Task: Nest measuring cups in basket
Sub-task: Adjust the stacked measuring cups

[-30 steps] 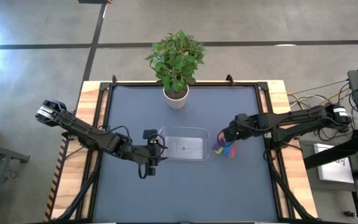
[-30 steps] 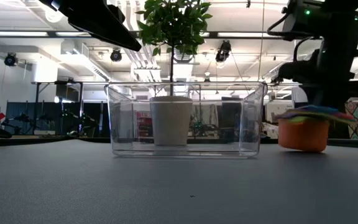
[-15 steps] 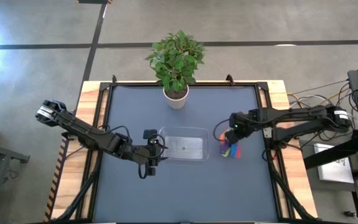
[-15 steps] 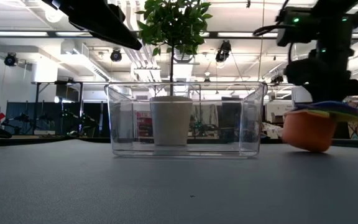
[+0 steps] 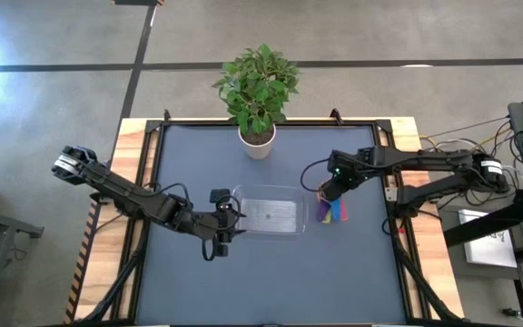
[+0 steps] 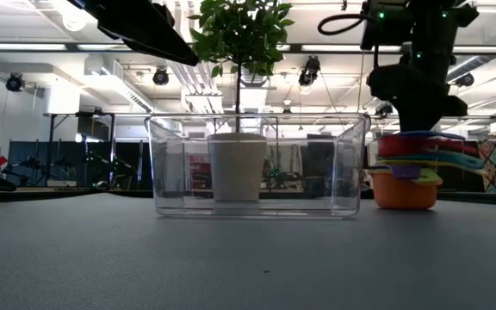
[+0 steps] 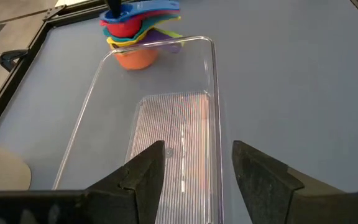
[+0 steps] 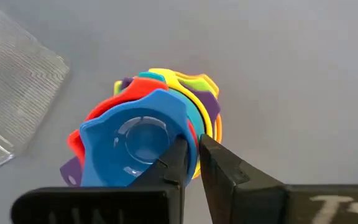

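Cups: a nested stack of cups is seen on the table, just beside the basket's right end and outside it. In the low view the stack is upright, an orange cup at the bottom and red, teal and blue rims layered above it.

Basket: the clear basket is set at mid-table, with nothing seen inside it. In the left wrist view the stack is seen past its far end.

Right gripper: the right gripper is placed over the stack. In the right wrist view its fingers are seen nearly closed, pinched on the rim of the blue cup at the top of the stack.

Left gripper: the left gripper is held at the basket's left end. Its fingers are seen part-open, with nothing held between them, above the basket's near end.

Plant: a potted plant is stood at the table's far edge, well apart from the stack.
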Controlling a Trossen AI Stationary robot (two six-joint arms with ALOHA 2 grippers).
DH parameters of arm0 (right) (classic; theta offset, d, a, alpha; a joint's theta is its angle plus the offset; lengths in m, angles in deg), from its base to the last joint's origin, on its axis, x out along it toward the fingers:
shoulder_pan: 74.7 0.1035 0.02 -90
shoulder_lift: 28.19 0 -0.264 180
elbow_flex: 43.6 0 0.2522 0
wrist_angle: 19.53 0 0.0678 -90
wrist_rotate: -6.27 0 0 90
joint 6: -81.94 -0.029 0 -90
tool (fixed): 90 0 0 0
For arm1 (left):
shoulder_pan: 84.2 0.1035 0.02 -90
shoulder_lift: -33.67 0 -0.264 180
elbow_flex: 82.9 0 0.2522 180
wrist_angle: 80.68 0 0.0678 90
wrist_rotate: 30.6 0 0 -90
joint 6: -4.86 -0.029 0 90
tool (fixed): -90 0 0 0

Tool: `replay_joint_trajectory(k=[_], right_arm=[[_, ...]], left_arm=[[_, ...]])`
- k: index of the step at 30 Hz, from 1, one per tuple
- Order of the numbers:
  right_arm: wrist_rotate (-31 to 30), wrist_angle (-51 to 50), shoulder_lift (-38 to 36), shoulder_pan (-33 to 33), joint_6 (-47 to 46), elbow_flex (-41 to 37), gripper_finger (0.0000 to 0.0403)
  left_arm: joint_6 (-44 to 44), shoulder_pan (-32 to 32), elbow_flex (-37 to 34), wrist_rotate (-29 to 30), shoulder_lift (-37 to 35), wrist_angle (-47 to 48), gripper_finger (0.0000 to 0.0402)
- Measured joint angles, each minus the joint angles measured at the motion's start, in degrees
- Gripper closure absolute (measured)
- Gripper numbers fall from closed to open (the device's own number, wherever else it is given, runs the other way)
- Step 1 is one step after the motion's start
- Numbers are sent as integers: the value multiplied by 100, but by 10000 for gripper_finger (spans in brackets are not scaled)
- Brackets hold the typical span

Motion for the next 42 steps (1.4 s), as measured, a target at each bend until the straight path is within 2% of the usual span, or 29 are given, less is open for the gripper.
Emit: replay_joint_trajectory(k=[12,17,21,24,27,30,32,35,38,42], right_arm=[[-94,-200,7,0,-140,69,245],[-113,-369,6,24,-524,96,214],[-113,-289,0,294,-910,220,201],[-292,-411,-4,652,-1117,328,198],[-776,-912,-26,1068,-1415,488,199],[-1234,-1346,-52,1449,-1856,551,211],[-1323,-1417,-52,1610,-2084,526,225],[-1321,-1420,-8,1796,-2337,454,255],[-1318,-1407,1,1964,-2511,427,280],[-1319,-1398,-29,2147,-2702,426,284]], left_arm=[[20,0,0,-2,0,2,232],[20,0,0,-4,0,7,232],[20,0,0,-4,0,13,232],[20,0,0,-48,0,-2,232],[21,2,0,-350,0,-147,232],[-46,0,1,-450,9,-434,233],[-131,5,2,-452,39,-577,238],[-265,62,2,-494,137,-817,261],[-320,122,4,-818,238,-1123,294],[-325,127,4,-872,275,-1192,334]])
